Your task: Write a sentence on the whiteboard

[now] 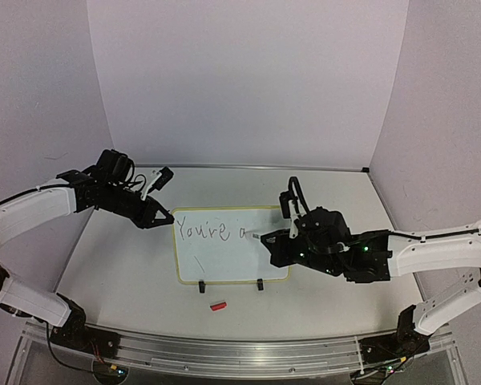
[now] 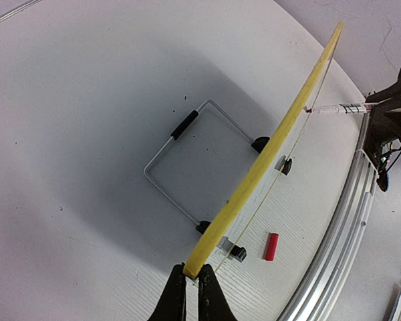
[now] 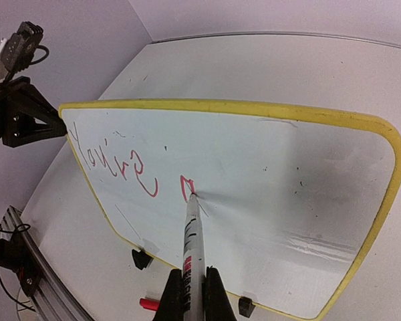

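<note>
Whiteboard [image 1: 228, 261] propped lengthwise left to right, left edge clamped in left tool [image 1: 168, 217]; right tool [image 3: 190, 293] clamped on marker [image 3: 193, 234], tip touching board, blank space rightward.

Whiteboard [image 2: 267, 157]: nearly edge-on in left wrist view, writing face visible only as thin strip.
Marker [image 3: 192, 241]: barrel print blurred, unreadable; rear end hidden between right gripper [image 3: 194, 271] fingers.
Left gripper [image 2: 192, 269]: fingers cut off at picture's lower edge.
Left arm [image 1: 28, 212], right arm [image 1: 441, 249]: cut off at top view's side edges.
</note>
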`<state>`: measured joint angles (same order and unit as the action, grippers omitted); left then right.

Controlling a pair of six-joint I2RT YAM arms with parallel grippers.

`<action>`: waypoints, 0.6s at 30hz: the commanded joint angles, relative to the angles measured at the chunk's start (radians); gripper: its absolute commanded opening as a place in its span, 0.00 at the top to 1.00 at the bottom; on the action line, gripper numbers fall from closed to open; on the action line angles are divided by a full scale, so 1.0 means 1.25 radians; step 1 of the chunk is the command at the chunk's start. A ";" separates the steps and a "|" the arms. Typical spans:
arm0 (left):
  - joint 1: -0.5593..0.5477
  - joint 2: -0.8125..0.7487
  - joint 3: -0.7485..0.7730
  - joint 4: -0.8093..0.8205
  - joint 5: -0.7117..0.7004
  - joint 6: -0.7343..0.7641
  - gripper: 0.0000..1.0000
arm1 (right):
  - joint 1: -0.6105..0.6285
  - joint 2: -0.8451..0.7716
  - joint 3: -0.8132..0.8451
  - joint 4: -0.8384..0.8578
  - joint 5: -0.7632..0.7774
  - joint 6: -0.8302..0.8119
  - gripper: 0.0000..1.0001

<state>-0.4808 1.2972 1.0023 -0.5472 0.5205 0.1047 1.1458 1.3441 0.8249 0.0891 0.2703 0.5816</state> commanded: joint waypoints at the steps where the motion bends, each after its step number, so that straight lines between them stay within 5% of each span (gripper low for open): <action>1: -0.005 0.020 0.014 -0.040 -0.024 0.016 1.00 | -0.002 -0.001 -0.001 0.005 0.000 0.013 1.00; 18: -0.006 0.015 0.015 -0.040 -0.027 0.017 1.00 | -0.002 -0.007 0.015 -0.043 0.008 0.013 1.00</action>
<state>-0.4808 1.2972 1.0023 -0.5472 0.5205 0.1051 1.1458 1.3464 0.8242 0.0498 0.2623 0.5907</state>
